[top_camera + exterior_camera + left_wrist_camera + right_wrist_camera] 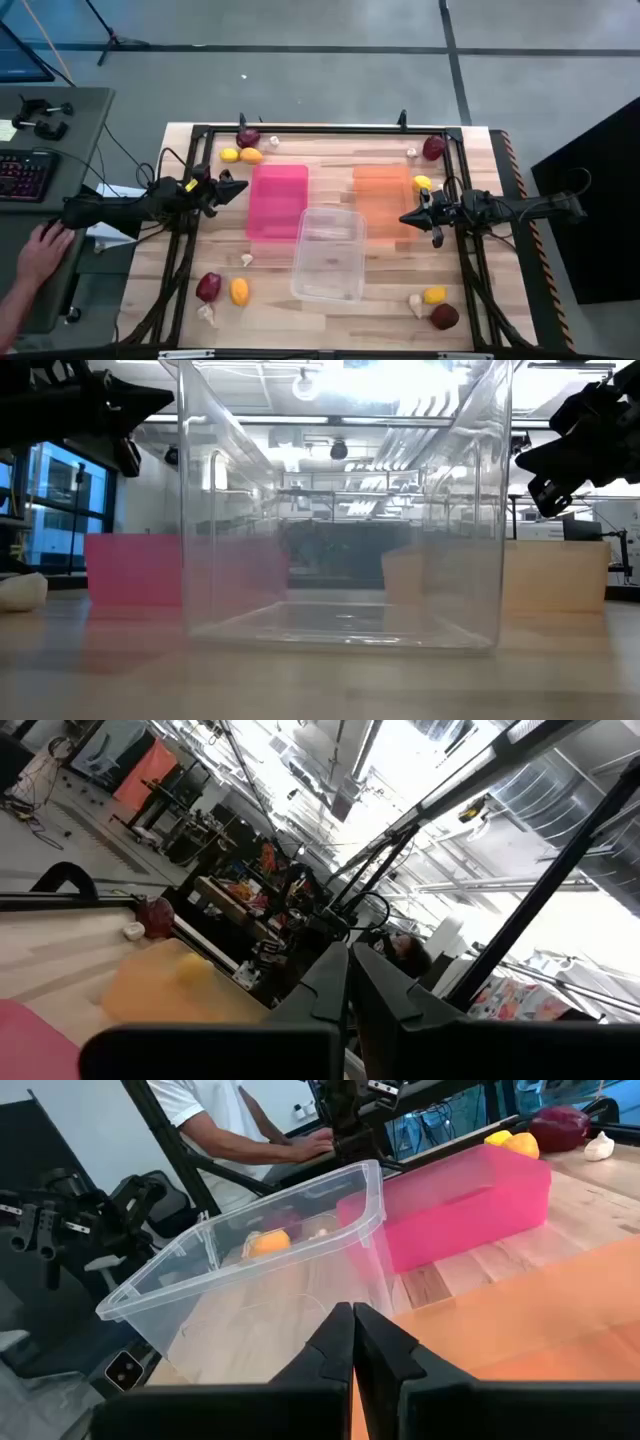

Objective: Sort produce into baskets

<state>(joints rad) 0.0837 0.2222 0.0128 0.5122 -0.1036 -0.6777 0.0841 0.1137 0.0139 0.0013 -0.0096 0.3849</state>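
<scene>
Three shallow rectangular plastic bins sat at the centre of the pale wood-plank table (330,320), all empty. The pink bin (278,202) was opaque and smooth-walled, lying left of centre. The orange bin (384,195) lay to its right, toward the far side. The clear bin (328,254) was see-through with a rolled rim, sitting nearer than the other two and between them, its far corner close against the pink bin.

The produce lay in four clusters near the table corners. Far left: a dark red round piece (248,138), two yellow ovals (241,155) and a small whitish bulb (274,142). Far right: a dark red round piece (433,148), a whitish bulb (411,152) and a yellow oval (422,183) at the orange bin's right edge. Near left: a dark red piece (209,287), an orange-yellow oval (239,291) and two whitish bulbs (207,314), one apart near the clear bin. Near right: a yellow oval (434,295), a whitish bulb (416,305) and a dark red piece (444,317).

The left gripper (234,188) hung just left of the pink bin, fingers pressed together and empty. The right gripper (409,217) hung over the orange bin's right side, likewise clenched on nothing.

A person's hand (40,253) rested at the desk to the left.
</scene>
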